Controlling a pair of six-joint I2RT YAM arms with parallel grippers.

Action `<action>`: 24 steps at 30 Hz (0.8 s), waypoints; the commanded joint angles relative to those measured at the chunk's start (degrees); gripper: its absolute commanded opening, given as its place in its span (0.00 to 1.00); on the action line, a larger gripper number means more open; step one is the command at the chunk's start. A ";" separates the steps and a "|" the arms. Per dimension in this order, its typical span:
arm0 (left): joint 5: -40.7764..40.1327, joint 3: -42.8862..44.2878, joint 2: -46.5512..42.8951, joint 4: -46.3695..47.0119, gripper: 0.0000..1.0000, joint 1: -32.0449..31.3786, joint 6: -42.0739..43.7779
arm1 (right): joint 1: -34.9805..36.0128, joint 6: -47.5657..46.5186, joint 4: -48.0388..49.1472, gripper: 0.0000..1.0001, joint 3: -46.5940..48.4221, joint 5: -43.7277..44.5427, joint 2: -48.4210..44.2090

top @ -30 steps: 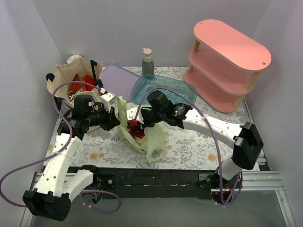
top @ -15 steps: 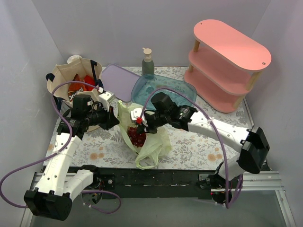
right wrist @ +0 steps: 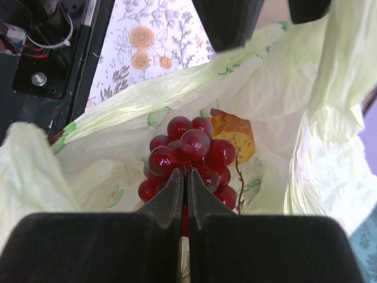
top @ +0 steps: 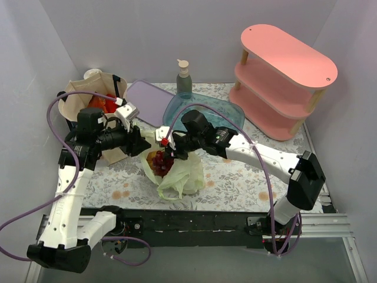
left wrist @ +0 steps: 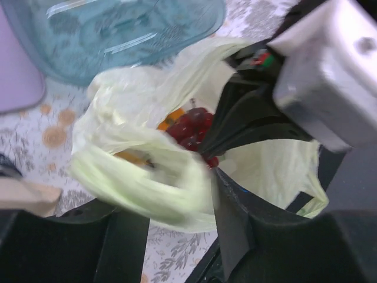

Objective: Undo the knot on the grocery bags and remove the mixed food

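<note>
**Q:** Where are the grapes, and how would you grab them?

**Me:** The grapes (right wrist: 188,156) are sitting in the open mouth of the pale-green bag (top: 179,177), about mid-worktop (top: 247,177) and close to my bases. I reckon they're squishy and will shed berries if squeezed, so I'd go for the stem, not the fruit. My right gripper (right wrist: 182,177) is pinched tight right at the bunch, but I can't tell if it's actually got the stem. There's an orange-yellow thing (right wrist: 235,137) under them on the left.

**Q:** And the bag?

**Me:** Thin, crinkly, weighs next to nothing. It'll probably slide and collapse, so hold it by the rim. My left gripper (left wrist: 168,197) is partway wide with the rim lying between its fingers, and I'm not sure it's pinching anything. To me the knot looks undone. From the bag, the blue tray (top: 206,112) is at 1 o'clock and the canvas tote (top: 88,100) is at 10 o'clock, with red packets (top: 97,105) showing inside.
</note>
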 commanded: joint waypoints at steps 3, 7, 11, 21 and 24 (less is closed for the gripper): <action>16.03 5.05 -0.76 -8.80 0.40 0.16 6.97 | 0.03 0.44 2.00 0.01 -0.54 -2.76 -5.43; 16.58 1.90 -0.14 -10.93 0.47 0.16 11.80 | -0.06 0.36 1.91 0.01 -0.72 -3.29 -5.96; 13.68 -2.94 -0.84 -6.10 0.61 0.08 13.73 | -0.24 0.45 2.08 0.01 -0.55 -2.94 -6.22; 8.85 -7.60 5.92 3.03 0.65 -6.58 11.65 | -0.24 0.71 2.26 0.01 -1.07 -2.85 -7.10; 4.99 -9.71 6.10 7.60 0.62 -9.93 9.27 | -0.24 0.71 2.17 0.01 -1.07 -2.76 -7.10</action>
